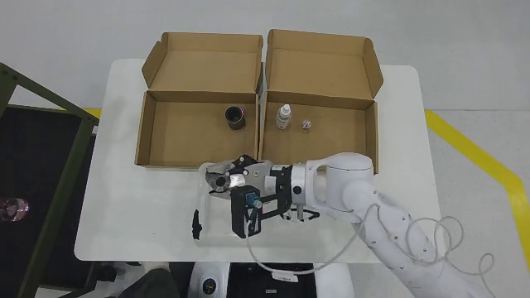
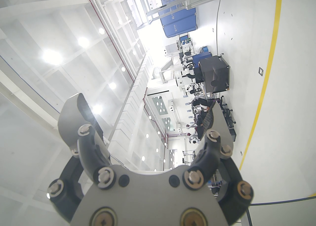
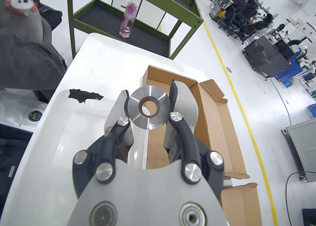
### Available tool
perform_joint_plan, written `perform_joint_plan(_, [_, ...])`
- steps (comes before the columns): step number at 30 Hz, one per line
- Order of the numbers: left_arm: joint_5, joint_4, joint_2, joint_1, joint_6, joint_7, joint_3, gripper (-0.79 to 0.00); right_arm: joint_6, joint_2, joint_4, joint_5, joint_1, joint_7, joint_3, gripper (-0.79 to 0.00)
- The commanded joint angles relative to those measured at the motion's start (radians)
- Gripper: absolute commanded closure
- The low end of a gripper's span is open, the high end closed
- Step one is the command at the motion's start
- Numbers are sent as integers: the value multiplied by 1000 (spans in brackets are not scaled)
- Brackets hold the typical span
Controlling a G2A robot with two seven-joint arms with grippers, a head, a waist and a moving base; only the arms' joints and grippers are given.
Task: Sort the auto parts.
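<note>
On the left of the white surface [image 1: 116,174], the left-hand cardboard box [image 1: 182,136] lies open with 1 dark cylindrical sleeve [image 1: 236,117] inside. Just in front of its near wall, the right end effector [image 3: 149,94] is clamped on a silver metal bushing [image 3: 138,118], held over the surface not far from a scrap of black tape [image 1: 196,225]. The bushing's flat face and centre bore look mostly upward, so its axis appears to run roughly upright, across the arm's reach. How long the part is behind that face cannot be told. Farther right, the right-hand cardboard box [image 1: 348,136] holds a small white bottle [image 1: 284,116] and a tiny fitting [image 1: 306,124]. The left end effector [image 2: 147,103] hangs spread and empty, aimed at the hall. Sorting likely calls for lifting the bushing clear of a box wall, keeping the squeeze square on its smooth rim, and lowering it to the box floor before letting go.
</note>
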Motion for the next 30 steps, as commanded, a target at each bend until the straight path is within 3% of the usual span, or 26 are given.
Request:
perform_joint_plan(1, [0, 0, 0, 0, 0, 0, 0, -785, 21, -3, 21, 76, -2, 16, 7, 0])
perform_joint_plan(10, [0, 0, 0, 0, 0, 0, 0, -785, 76, -19, 87, 198, 70, 132, -15, 0])
perform_joint_plan(30, [0, 0, 0, 0, 0, 0, 0, -785, 187, -72, 314, 282, 263, 263, -114, 0])
